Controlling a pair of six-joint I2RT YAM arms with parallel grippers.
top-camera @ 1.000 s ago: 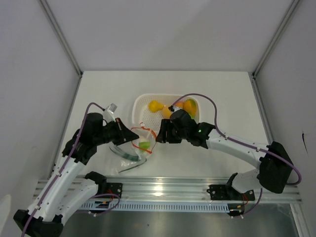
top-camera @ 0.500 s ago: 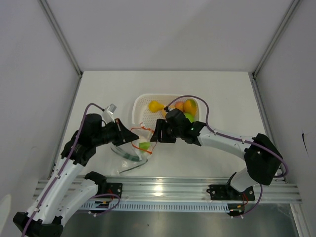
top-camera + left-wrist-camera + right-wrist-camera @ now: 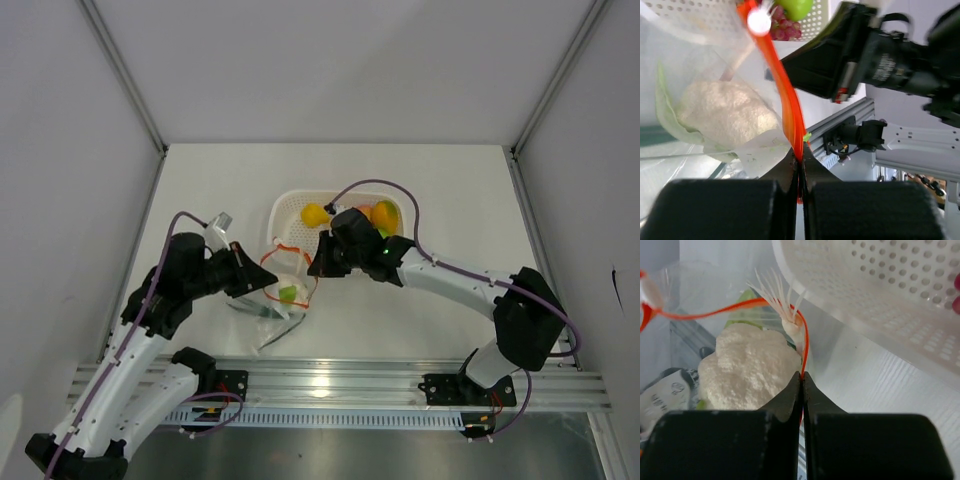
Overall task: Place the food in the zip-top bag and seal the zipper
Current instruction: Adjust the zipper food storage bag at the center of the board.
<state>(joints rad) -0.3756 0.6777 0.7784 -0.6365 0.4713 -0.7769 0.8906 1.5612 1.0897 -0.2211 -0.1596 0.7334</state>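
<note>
The clear zip-top bag (image 3: 272,318) lies between my two arms, its mouth held up. My left gripper (image 3: 266,284) (image 3: 800,161) is shut on the left side of the red-orange zipper (image 3: 287,251) (image 3: 783,87). On the opposite side, the right gripper (image 3: 313,271) (image 3: 802,376) is shut on the zipper (image 3: 805,347). Inside the bag sit the white cauliflower (image 3: 725,114) (image 3: 751,367) and something green (image 3: 290,293). More food is in the white basket (image 3: 287,206): a lemon (image 3: 315,214), an orange (image 3: 386,212), a green apple (image 3: 796,7), dark grapes (image 3: 785,31).
The perforated basket's wall (image 3: 880,300) stands close behind the bag's mouth, to the right of the right fingers. The aluminium rail (image 3: 330,385) with both arm bases runs along the near table edge. Grey walls close in the table at left, right and back.
My right gripper has moved slightly left and back beside the bag's mouth and shut on the zipper. The mouth now stands stretched between both grippers. The left gripper kept its grip.
</note>
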